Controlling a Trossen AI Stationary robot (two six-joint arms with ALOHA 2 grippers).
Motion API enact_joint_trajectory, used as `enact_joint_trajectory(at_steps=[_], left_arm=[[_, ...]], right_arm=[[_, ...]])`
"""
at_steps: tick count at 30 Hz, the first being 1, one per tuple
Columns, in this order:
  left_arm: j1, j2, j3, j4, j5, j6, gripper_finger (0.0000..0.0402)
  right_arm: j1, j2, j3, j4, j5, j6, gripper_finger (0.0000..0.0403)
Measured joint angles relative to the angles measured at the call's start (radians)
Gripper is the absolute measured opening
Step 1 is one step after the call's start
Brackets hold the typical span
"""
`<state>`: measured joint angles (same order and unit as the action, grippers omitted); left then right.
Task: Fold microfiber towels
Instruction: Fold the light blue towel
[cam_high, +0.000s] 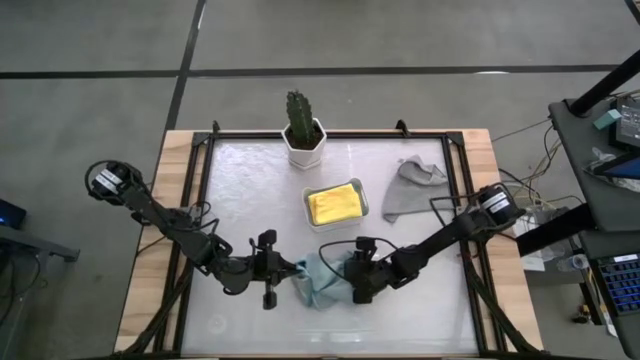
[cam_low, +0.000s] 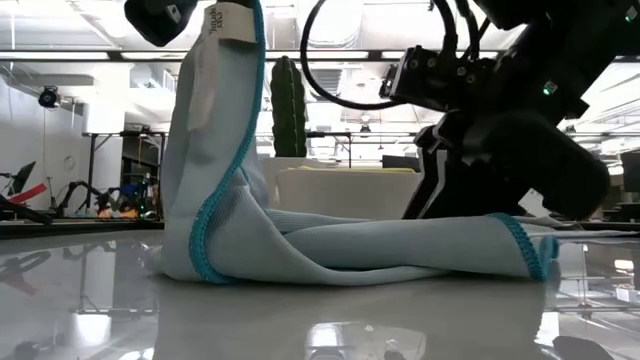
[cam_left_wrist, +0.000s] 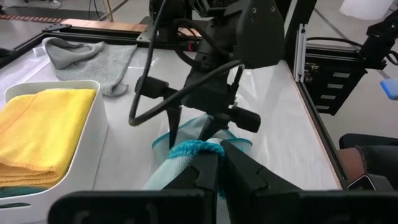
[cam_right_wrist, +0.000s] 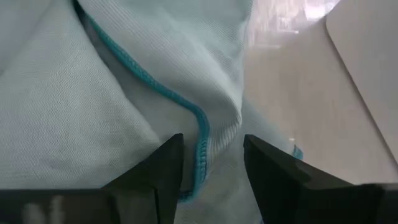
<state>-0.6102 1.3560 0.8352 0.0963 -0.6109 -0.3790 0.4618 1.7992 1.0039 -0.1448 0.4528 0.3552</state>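
Down at the front of the glossy white table (cam_high: 240, 170), the pale teal microfiber towel with the darker teal stitched hem (cam_high: 318, 282) lay between the two dark arms, half on the surface and half hauled upward. The left gripper (cam_high: 296, 268) had its fingers pressed together on one hemmed edge of that soft cloth, and from table height the edge rose in a tall upright fold (cam_low: 215, 140) with a small white label near the top. The right gripper (cam_high: 352, 282) was down at the towel's other side, its two dark fingers (cam_right_wrist: 163, 171) spread a little apart, with the cloth and its hem lying in the gap below them; whether they touched the fabric could not be told. The rest of the towel sprawled flat in low folds across the tabletop. A step farther back, near the table's middle, sat the white rectangular plastic tray (cam_high: 362, 197) with a folded yellow microfiber towel (cam_high: 334, 204) inside; a strip of teal cloth showed under the yellow in the left wrist view. Just beside the tray on the right arm's side, a grey microfiber towel (cam_high: 408, 188) lay crumpled on the table. At the far edge stood a green cactus in a white faceted pot (cam_high: 301, 128).
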Motion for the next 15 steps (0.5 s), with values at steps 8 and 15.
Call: enact_joint_trajectory(at_steps=[8, 15], left_arm=[[0.000, 0.000, -0.009, 0.001, 0.000, -0.006, 0.0000], [-0.001, -0.002, -0.009, -0.001, 0.003, -0.006, 0.0000]], right_arm=[[0.000, -0.003, 0.000, 0.015, -0.012, -0.032, 0.0066], [0.023, -0.100, -0.002, -0.025, -0.011, -0.059, 0.0011]])
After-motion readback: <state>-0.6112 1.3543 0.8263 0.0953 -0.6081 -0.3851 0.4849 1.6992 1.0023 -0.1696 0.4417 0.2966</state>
